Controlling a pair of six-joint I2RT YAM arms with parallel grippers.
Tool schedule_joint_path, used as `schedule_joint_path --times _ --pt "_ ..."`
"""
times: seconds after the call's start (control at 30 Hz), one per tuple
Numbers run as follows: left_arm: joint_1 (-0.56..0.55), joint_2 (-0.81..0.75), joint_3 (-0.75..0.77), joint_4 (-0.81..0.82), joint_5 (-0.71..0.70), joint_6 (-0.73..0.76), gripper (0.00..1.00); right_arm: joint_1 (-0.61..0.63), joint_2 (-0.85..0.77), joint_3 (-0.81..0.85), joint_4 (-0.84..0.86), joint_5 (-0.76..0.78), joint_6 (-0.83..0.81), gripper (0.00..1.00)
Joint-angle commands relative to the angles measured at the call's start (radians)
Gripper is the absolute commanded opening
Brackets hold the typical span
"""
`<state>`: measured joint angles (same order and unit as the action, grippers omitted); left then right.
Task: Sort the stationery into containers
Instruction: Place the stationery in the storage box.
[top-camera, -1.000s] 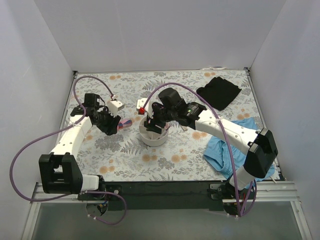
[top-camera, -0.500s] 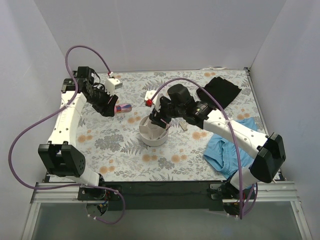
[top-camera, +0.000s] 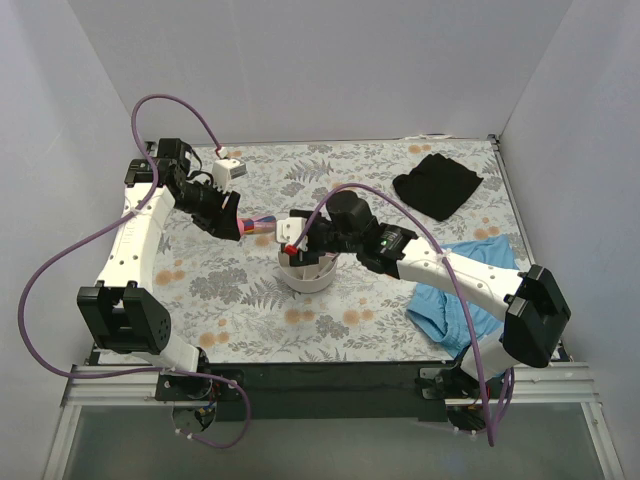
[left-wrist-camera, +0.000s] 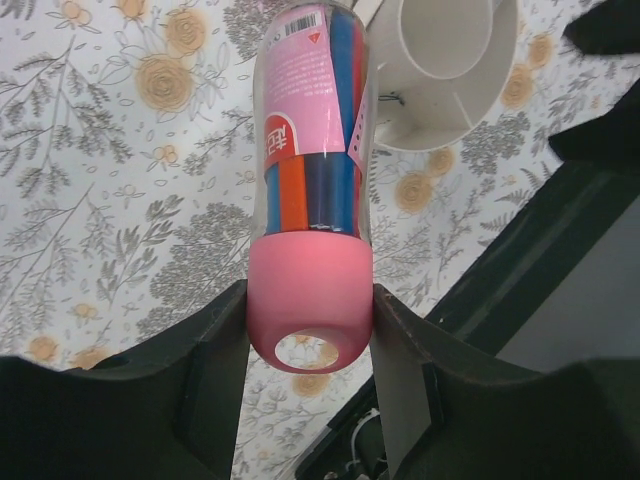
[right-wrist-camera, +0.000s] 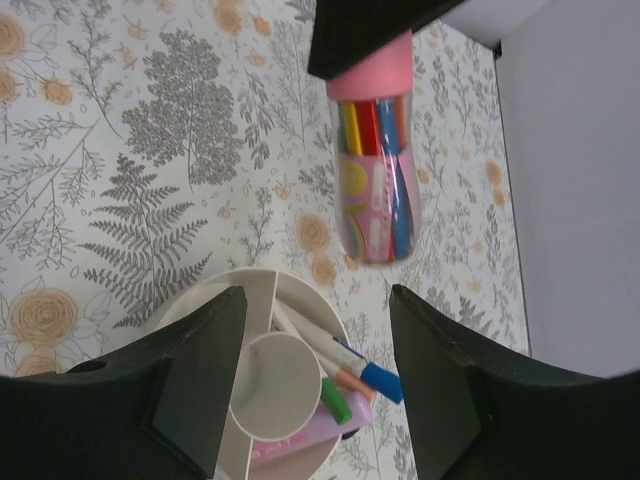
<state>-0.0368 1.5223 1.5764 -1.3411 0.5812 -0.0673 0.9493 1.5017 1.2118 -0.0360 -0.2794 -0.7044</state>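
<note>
White walls close round a table under a floral cover (top-camera: 250, 300), and near its middle stands the round white organiser (top-camera: 308, 278), the only container in view. The right gripper (right-wrist-camera: 315, 300) hangs directly over it, its fingers spread wide with nothing between them. From that wrist view the central cup (right-wrist-camera: 273, 385) looks empty. One outer compartment already holds a white marker with a blue cap (right-wrist-camera: 380, 381), a green-tipped pen (right-wrist-camera: 336, 400) and a pale pink piece low at the rim. The other compartments on show look bare.

Just left of the organiser, lifted off the table, is the stubby pen case (left-wrist-camera: 310, 150): a clear tube packed with coloured pens under a printed pink label. The left gripper (left-wrist-camera: 310, 305) pinches it by its pink cap (left-wrist-camera: 310, 275), one finger on each side.

The case is probably light and rigid, but its glossy round body may roll or slip. The matte, softer-looking cap seems the safer hold. The case looks wide for the ring compartments, so the central cup may suit it better.
</note>
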Motion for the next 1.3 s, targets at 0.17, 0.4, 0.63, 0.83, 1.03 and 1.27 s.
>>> schedule_joint_path --times 0.17,0.4,0.63,0.83,1.03,1.27 --pt "-0.005 -0.054 -0.015 -0.052 0.169 -0.114 0.0 0.101 0.064 0.031 0.237 -0.035 -0.172 0.68" --pt "-0.005 -0.047 -0.006 -0.053 0.174 -0.121 0.0 0.129 0.152 0.095 0.242 0.031 -0.152 0.69" --pt "-0.005 -0.053 -0.016 -0.052 0.172 -0.118 0.0 0.134 0.198 0.153 0.266 0.107 -0.115 0.69" --pt "-0.005 -0.054 -0.016 -0.052 0.174 -0.111 0.0 0.14 0.221 0.175 0.298 0.149 -0.102 0.69" --pt "-0.005 -0.056 -0.021 -0.052 0.178 -0.109 0.0 0.144 0.255 0.206 0.297 0.158 -0.087 0.68" --pt "-0.005 -0.054 -0.015 -0.053 0.192 -0.112 0.0 0.157 0.284 0.219 0.286 0.177 -0.107 0.66"
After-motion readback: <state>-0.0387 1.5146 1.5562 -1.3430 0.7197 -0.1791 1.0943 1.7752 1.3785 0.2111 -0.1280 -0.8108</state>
